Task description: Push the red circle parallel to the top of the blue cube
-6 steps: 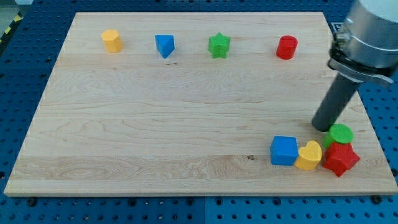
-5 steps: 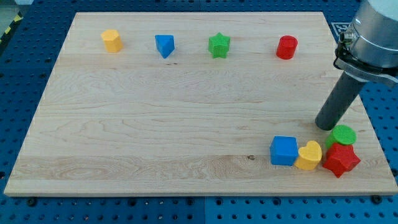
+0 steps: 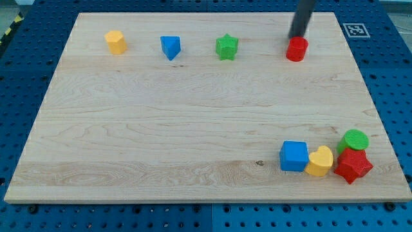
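One camera only — set high at the board's [image 3: 193,116] near edge, angled down across it. Whole wooden top fits in frame — blue pegboard table [image 3: 19,71] borders every side.

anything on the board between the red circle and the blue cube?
No. In the camera view, only bare wood lies between the red circle and the blue cube. My tip sits just above the circle, on its far side.

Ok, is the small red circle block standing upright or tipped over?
Upright: the red circle block shows its flat round top facing up, near the wooden board's top edge. My tip is just above it in view.
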Action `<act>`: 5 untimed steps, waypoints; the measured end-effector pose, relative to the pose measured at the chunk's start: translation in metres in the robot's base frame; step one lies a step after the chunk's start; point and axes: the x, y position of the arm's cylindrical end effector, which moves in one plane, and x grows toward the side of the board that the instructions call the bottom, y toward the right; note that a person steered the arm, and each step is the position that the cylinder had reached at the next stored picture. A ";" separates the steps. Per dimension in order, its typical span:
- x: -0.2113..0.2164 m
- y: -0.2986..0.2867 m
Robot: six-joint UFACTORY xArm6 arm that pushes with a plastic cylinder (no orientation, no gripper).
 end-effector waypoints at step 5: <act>0.057 0.056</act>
